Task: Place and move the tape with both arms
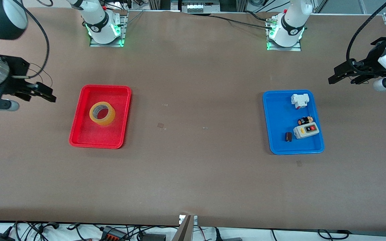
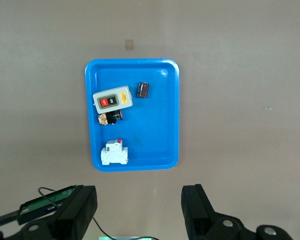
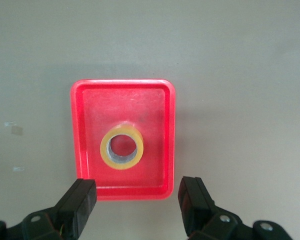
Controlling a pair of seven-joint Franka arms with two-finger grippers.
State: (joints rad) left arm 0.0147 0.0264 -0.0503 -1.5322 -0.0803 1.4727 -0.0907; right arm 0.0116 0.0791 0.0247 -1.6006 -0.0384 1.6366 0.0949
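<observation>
The tape [image 1: 102,113], a yellowish ring, lies flat in the red tray [image 1: 89,135] toward the right arm's end of the table. It also shows in the right wrist view [image 3: 122,146] inside the red tray [image 3: 90,125]. My right gripper [image 1: 47,93] hangs open and empty over the bare table beside the red tray; its own view [image 3: 137,200] shows wide-apart jaws. My left gripper [image 1: 337,76] hangs open and empty over the table beside the blue tray [image 1: 280,134], also seen in its own view [image 2: 140,205].
The blue tray [image 2: 155,125] holds a grey switch box [image 1: 306,130], a white breaker [image 1: 299,100], a small black-and-orange part [image 1: 305,120] and a small dark part [image 1: 288,136]. Brown table stretches between the two trays.
</observation>
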